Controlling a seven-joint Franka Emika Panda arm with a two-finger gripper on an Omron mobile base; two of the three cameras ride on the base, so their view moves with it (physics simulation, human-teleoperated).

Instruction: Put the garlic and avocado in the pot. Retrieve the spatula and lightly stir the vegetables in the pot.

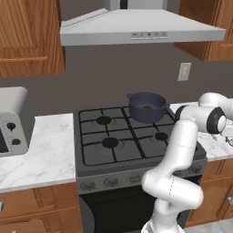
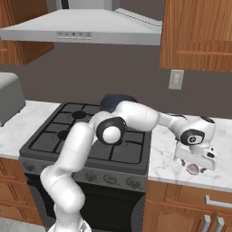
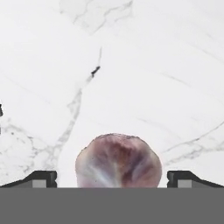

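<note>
The hand [image 2: 195, 168] hangs low over the marble table [image 2: 163, 158] to the right of the stove [image 1: 123, 136], its fingers spread wide and pointing down. Between them sits the garlic [image 3: 118, 161], a rounded whitish lump flushed with purple-brown, resting on the table; in the hand view a dark fingertip [image 3: 41, 178] stands off to one side of it and the other fingertip off to the opposite side, both clear of its skin, so nothing is gripped. In the right base view the garlic [image 2: 193, 169] shows as a small pinkish lump just under the hand, near the front edge of the table.

The pot [image 1: 146, 106], dark blue-grey with small side handles, stands on the back right burner of the stove. A small olive-yellow piece, the avocado [image 1: 147, 108], lies inside it on the bottom. In the right base view the pot [image 2: 113, 100] is mostly hidden behind the arm.

The arm reaches from the base across the front right of the stove and out over the table, well apart from the pot
</note>
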